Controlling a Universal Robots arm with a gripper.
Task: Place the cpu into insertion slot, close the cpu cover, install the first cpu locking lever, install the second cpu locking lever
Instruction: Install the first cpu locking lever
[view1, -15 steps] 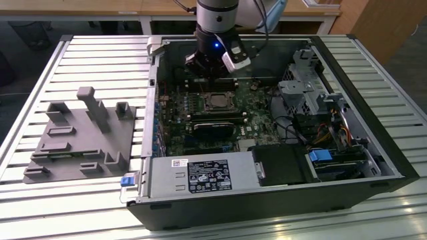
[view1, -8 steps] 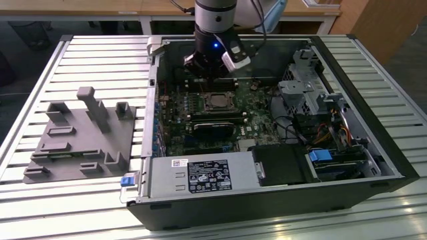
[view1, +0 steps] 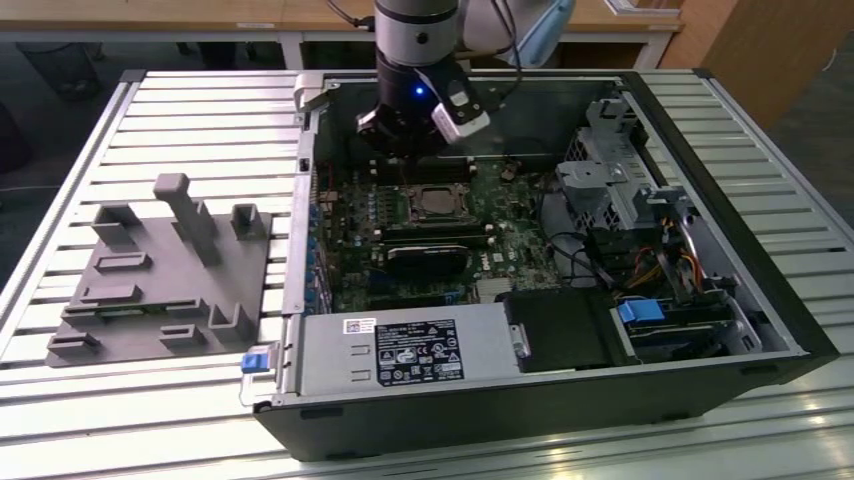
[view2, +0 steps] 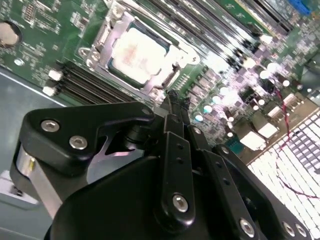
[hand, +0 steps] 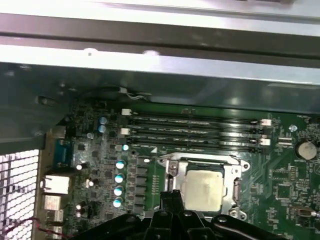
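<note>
The cpu (view1: 431, 203) lies flat in the insertion slot (view1: 433, 190) on the green board inside the open computer case. Both wrist views show its pale metal face (view2: 137, 52) (hand: 202, 189). The silver cpu cover (view2: 114, 37) (hand: 231, 172) lies down around the chip as a frame. My gripper (view1: 415, 162) hangs just above the board at the far side of the socket. Its black fingertips (view2: 173, 106) (hand: 172, 196) are pressed together with nothing between them, close to the socket's edge. I cannot make out how the locking levers stand.
Long black memory slots (hand: 192, 132) run beside the socket, below the case's metal wall (hand: 160, 65). A black heatsink (view1: 427, 262) sits nearer the camera, then the power supply (view1: 400, 352). A grey fixture (view1: 160, 270) lies outside the case at the exterior view's left.
</note>
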